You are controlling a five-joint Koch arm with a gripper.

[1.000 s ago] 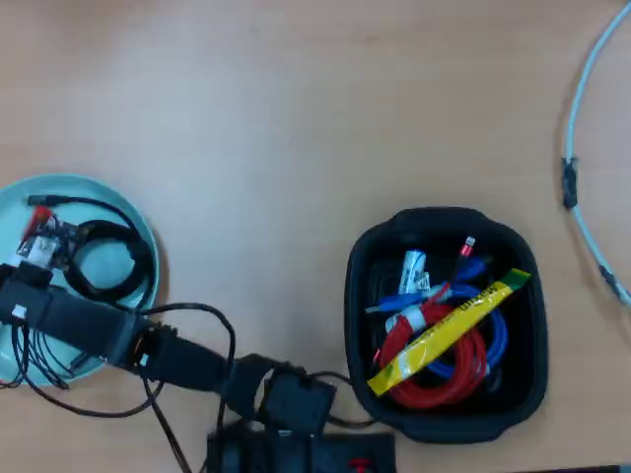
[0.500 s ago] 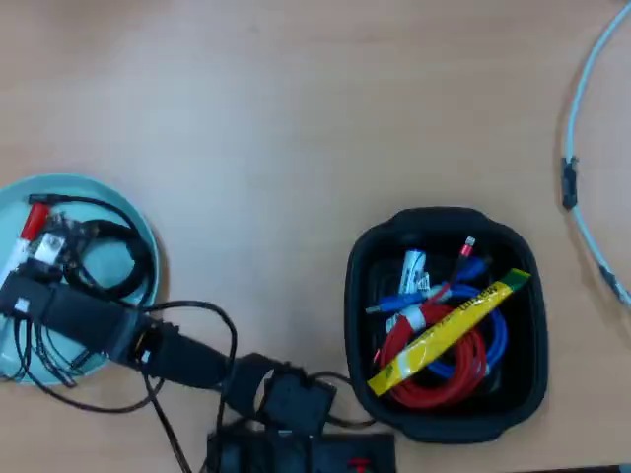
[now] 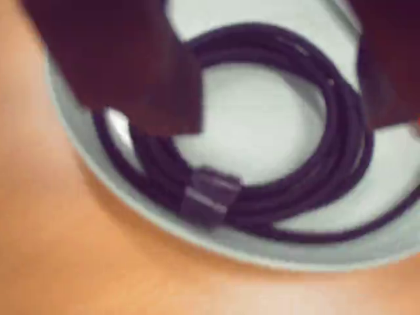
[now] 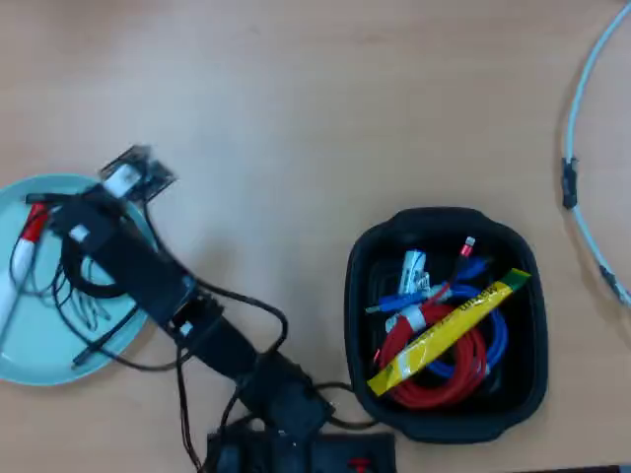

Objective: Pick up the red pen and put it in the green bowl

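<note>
The green bowl [image 4: 39, 345] sits at the left edge of the table in the overhead view. The red pen [image 4: 22, 258] lies inside it along its left side, red cap at the top, free of the gripper. A coil of black cable [image 4: 91, 288] also lies in the bowl. My gripper [image 4: 59, 219] hovers over the bowl's upper part, just right of the pen's cap. In the wrist view the gripper [image 3: 279, 121] shows two dark jaws wide apart with nothing between them, above the bowl [image 3: 262, 252] and the black cable coil [image 3: 275, 197]. The pen cannot be made out there.
A black rounded-square tub [image 4: 365, 266] at the right holds red and blue cables and a yellow packet [image 4: 449, 330]. A pale hoop-like cable [image 4: 577, 148] curves along the right edge. The arm's base [image 4: 286, 434] and its wires are at the bottom centre.
</note>
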